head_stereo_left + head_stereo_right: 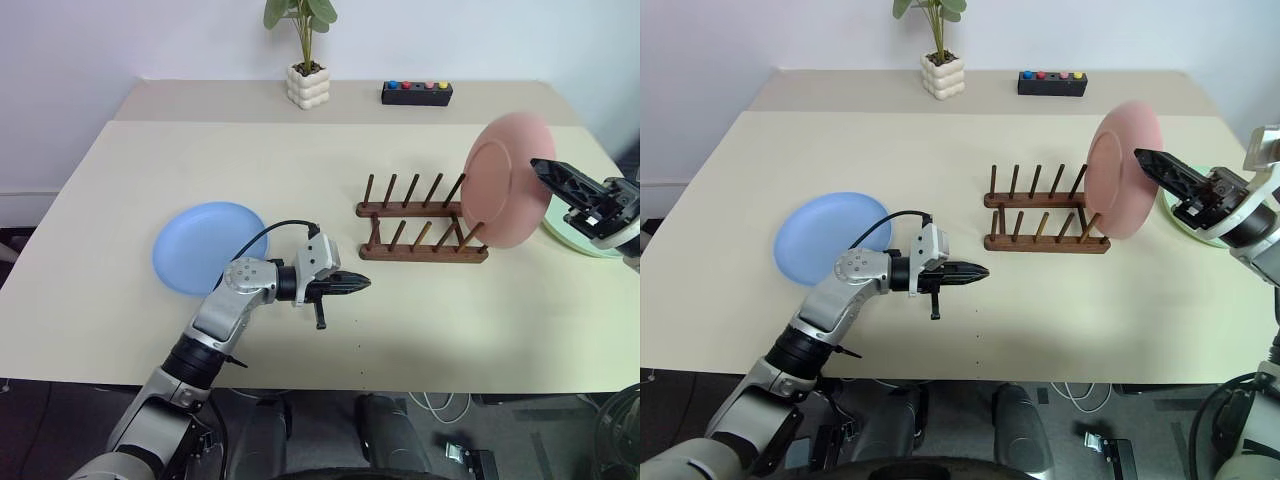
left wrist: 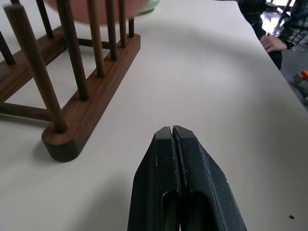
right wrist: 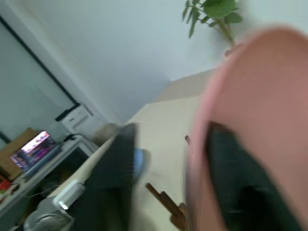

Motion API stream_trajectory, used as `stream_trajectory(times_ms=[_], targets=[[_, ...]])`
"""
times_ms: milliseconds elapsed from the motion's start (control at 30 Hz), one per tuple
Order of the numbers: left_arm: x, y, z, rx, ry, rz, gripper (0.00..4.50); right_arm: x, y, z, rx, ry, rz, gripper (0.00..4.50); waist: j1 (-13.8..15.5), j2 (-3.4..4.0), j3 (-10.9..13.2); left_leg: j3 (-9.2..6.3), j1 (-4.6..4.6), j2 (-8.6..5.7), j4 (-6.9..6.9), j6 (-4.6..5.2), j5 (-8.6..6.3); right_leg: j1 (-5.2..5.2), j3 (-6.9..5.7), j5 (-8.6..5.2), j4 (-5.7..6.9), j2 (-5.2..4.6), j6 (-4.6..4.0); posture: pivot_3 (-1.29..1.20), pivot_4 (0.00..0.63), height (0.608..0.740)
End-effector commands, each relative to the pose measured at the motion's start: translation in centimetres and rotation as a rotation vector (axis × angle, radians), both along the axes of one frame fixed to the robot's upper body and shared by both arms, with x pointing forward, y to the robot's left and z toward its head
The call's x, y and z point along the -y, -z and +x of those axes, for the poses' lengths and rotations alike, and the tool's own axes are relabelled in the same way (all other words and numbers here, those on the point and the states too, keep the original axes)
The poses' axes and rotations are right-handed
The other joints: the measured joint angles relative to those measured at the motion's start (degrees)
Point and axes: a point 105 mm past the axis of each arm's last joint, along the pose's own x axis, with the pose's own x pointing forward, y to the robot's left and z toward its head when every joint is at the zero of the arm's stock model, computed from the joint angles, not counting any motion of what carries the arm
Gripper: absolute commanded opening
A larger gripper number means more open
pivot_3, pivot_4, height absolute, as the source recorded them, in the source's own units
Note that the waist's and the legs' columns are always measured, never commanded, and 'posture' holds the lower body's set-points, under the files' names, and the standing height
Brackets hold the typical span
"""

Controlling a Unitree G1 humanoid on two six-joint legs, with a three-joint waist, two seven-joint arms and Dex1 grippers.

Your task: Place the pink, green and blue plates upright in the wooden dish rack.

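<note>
Standing upright at the right end of the rack (image 1: 423,222), the pink plate (image 1: 505,180) has its lower edge down among the last pegs, its underside turned toward the rest of the rack. The right gripper (image 1: 1150,165) is at the plate's right rim; in the right wrist view one finger (image 3: 240,183) lies against the pink surface and the other (image 3: 113,178) stands well off it, so the jaws look parted, though blur leaves it unclear whether the plate is gripped or merely touched.

The left gripper (image 1: 355,286) hangs low over the table (image 1: 100,200) in front of the rack, pointing toward the robot's right, its two fingers pressed together with nothing between them. The left wrist view shows the same closed fingers (image 2: 166,163) aimed past the near rail's end.

The blue plate (image 1: 208,246) lies flat on the table, well to the left of the rack and just behind the left arm. The green plate (image 1: 565,238) lies flat near the table's right edge, mostly hidden by the pink plate and the right gripper.

A potted plant (image 1: 305,60) and a black box with coloured buttons (image 1: 416,93) sit at the far edge of the table. A person's hand (image 2: 273,43) rests beyond the table edge in the left wrist view.
</note>
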Motion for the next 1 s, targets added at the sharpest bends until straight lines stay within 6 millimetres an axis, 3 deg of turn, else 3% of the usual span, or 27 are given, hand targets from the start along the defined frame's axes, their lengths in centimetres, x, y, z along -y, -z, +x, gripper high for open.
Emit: stream_trajectory(times_ms=[33,100,267,367,467,600,733,800,933,1000], targets=[[0.0,-1.2,-0.1,0.043,0.004,-0.03,0.0,1.0,-1.6,0.1,0.082,0.068,-0.007,3.26,-0.02,0.0,0.0,0.0,0.0,0.0,0.0,0.0,0.0,0.0,0.0,0.0,0.0,0.0,0.0,0.0,0.15,0.73],[0.0,-1.2,-0.1,0.044,0.004,-0.03,0.0,1.1,-1.8,0.2,0.092,0.077,-0.004,3.26,-0.03,0.0,0.0,0.0,0.0,0.0,0.0,0.0,0.0,-0.01,0.0,0.0,0.0,0.0,0.0,0.0,0.15,0.73],[0.0,-1.2,-0.1,0.044,0.001,-0.03,0.0,2.9,-4.3,0.4,0.234,0.229,-0.016,3.26,-0.06,0.01,0.0,0.0,0.0,0.0,-0.01,0.0,0.0,-0.01,0.0,0.01,0.0,0.0,0.02,0.0,0.15,0.73],[-0.1,-1.2,-0.1,0.047,-0.001,-0.031,0.0,4.5,-6.0,-0.1,0.313,0.334,0.0,3.26,0.03,0.01,0.0,0.01,-0.01,0.0,-0.02,0.0,0.0,-0.02,0.0,0.01,0.0,0.0,0.02,0.0,0.15,0.73],[-0.2,-1.3,-0.2,0.047,-0.006,-0.034,0.0,7.0,-6.4,-0.8,0.349,0.509,-0.074,3.26,0.12,0.01,0.0,0.01,-0.02,0.0,-0.01,0.0,0.0,-0.02,0.0,0.01,-0.01,0.0,0.02,0.0,0.15,0.73],[-0.3,-1.2,-0.3,0.043,-0.011,-0.034,0.0,9.3,-4.2,-1.2,0.287,0.676,-0.312,3.26,0.07,0.02,0.0,0.02,-0.02,0.0,-0.03,0.0,0.0,-0.02,0.01,0.0,-0.02,-0.01,0.03,0.0,0.15,0.73],[-0.2,-1.1,-0.3,0.038,-0.002,-0.032,0.0,10.9,-0.3,-1.4,0.139,0.702,-0.548,3.26,-0.19,0.07,-0.03,0.05,0.01,0.0,-0.02,0.0,0.0,-0.02,0.05,-0.01,-0.01,0.0,0.0,0.0,0.15,0.73],[0.0,-1.2,-0.3,0.041,0.003,-0.032,0.0,11.1,0.4,-1.2,0.122,0.701,-0.603,3.26,-0.45,0.09,-0.04,0.1,0.04,0.0,-0.02,0.0,0.0,-0.02,0.1,-0.08,-0.01,0.0,-0.15,0.0,0.15,0.73],[0.2,-1.4,-0.2,0.047,0.008,-0.035,0.0,11.8,3.1,-0.6,0.026,0.683,-0.753,4.48,-0.68,0.1,-0.05,0.18,0.08,0.0,-0.02,0.0,0.0,-0.02,0.17,-0.1,0.0,0.0,-0.17,0.0,0.15,0.73],[0.2,-1.4,-0.2,0.049,0.011,-0.035,0.0,12.0,5.4,-0.1,-0.038,0.654,-0.875,4.48,-0.68,0.1,-0.05,0.18,0.07,0.0,-0.02,0.0,0.0,-0.02,0.17,-0.09,-0.01,0.0,-0.15,0.0,0.15,0.73]])
